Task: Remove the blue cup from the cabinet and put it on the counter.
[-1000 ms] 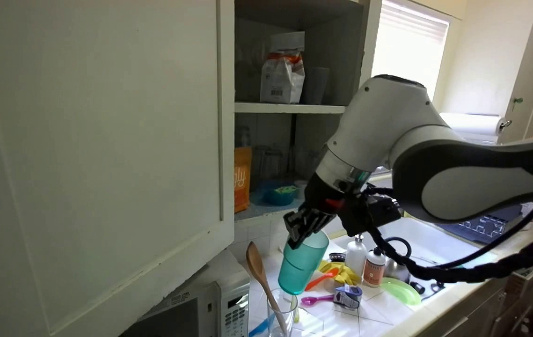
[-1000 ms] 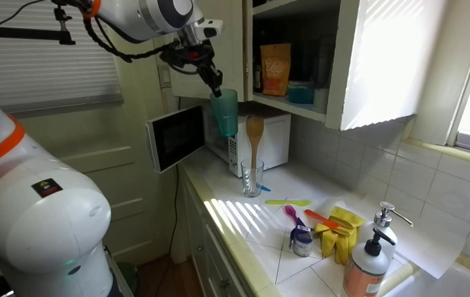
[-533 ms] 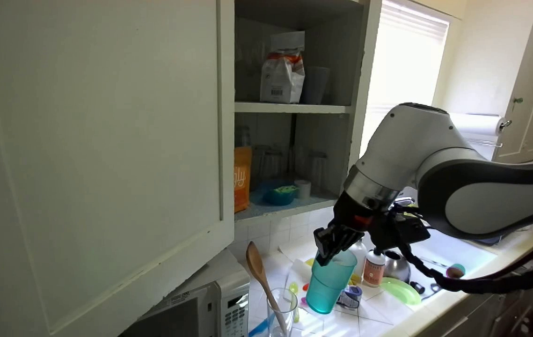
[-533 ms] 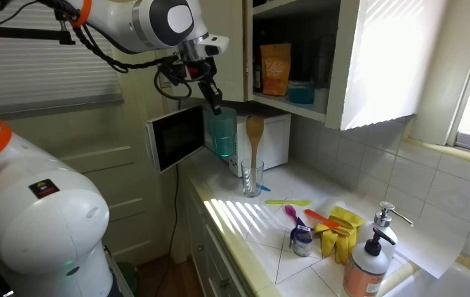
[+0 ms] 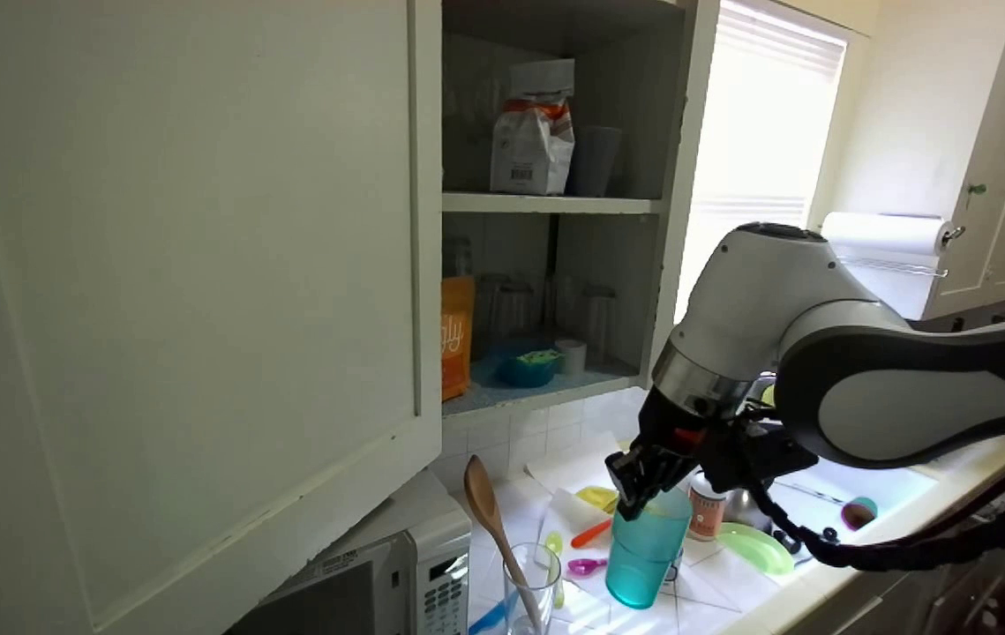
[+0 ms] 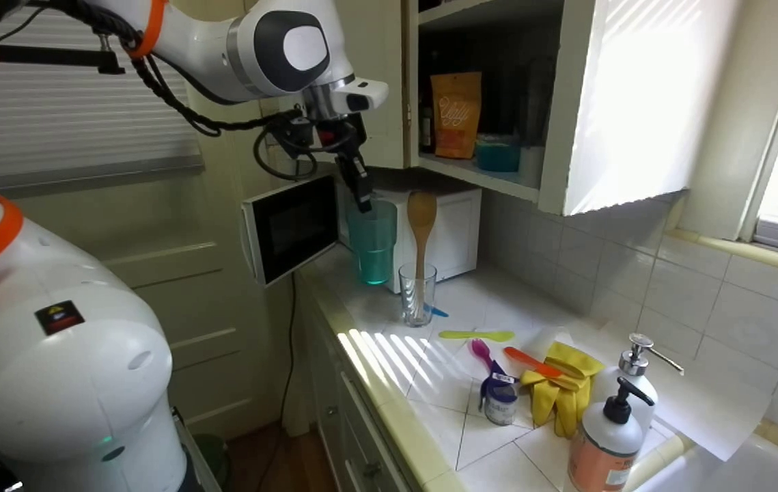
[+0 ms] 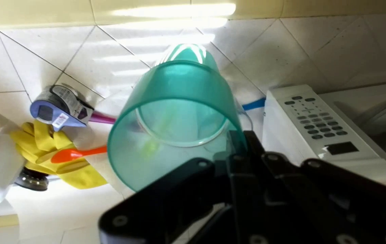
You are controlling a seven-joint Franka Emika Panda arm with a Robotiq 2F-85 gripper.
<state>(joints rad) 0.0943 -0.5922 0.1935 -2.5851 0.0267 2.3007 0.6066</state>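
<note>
Teal and plastic, the tumbler (image 5: 646, 564) hangs tilted below the pincer (image 5: 632, 511), which grips its rim. Only an exterior view shows the white-and-orange bag (image 5: 533, 145) inside the cabinet (image 5: 555, 205).

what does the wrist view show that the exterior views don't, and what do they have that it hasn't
Only the wrist view: a look deep into the cup through its mouth, with two fingers of the hand side by side at its rim.

Only the exterior views, both of them: the arm, and the cabinet with the orange pouch and blue dish in it.

Shared: the cup held by the hand, the counter, the microwave and the orange utensil.
</note>
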